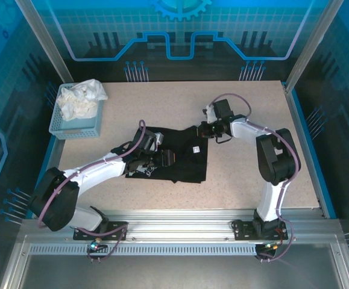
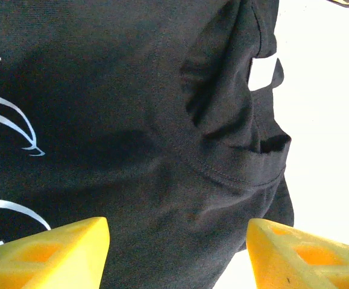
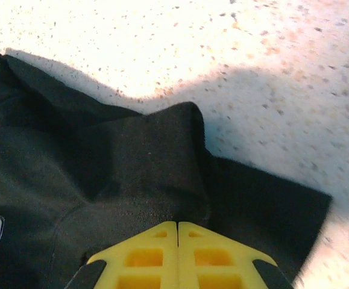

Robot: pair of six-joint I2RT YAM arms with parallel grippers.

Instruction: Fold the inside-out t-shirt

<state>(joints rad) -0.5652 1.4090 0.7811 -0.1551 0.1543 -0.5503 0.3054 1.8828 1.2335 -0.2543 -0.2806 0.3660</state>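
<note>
The inside-out t-shirt (image 1: 183, 165) lies black and partly flat in the middle of the table. My left gripper (image 1: 157, 158) hovers low over its centre. In the left wrist view that gripper (image 2: 177, 247) is open, its yellow fingers (image 2: 59, 253) wide apart above the dark cloth (image 2: 132, 120) near the collar and a white label (image 2: 263, 72). White print lines (image 2: 11, 117) show at the left. My right gripper (image 1: 203, 129) is at the shirt's far right corner. Its tips (image 3: 178, 226) are pressed together on a raised fold of the black fabric (image 3: 138, 162).
A light blue basket (image 1: 78, 125) holding a white cloth (image 1: 81, 99) stands at the table's far left. Speckled tabletop (image 3: 270, 72) lies bare to the right of and behind the shirt. Metal frame posts and blue walls enclose the table.
</note>
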